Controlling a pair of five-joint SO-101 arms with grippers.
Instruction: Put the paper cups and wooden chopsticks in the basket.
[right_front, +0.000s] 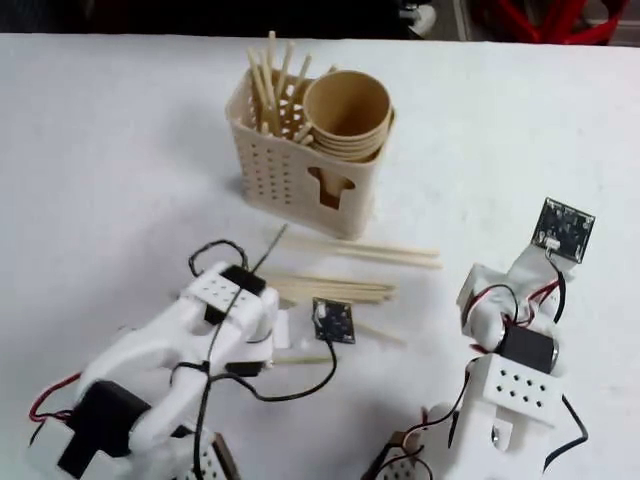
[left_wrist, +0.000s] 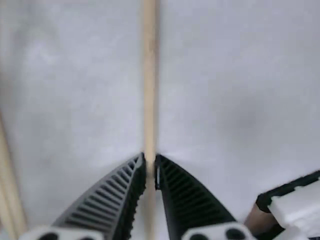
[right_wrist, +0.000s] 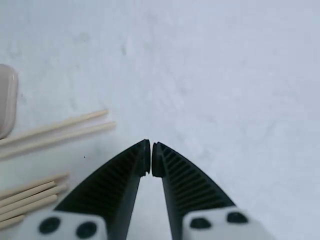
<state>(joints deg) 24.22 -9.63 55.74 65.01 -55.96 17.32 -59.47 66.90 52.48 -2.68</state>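
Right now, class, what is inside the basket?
A stack of paper cups sits in the basket; wooden chopsticks stand tilted beside it. The walls hide their lower ends and the basket floor.

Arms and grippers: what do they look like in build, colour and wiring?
The left arm and right arm have white shells dotted with holes, black motor blocks, loose black and red cables and a small dark circuit board each. The left gripper and right gripper have dark, ribbed, tapering fingers on white bases.
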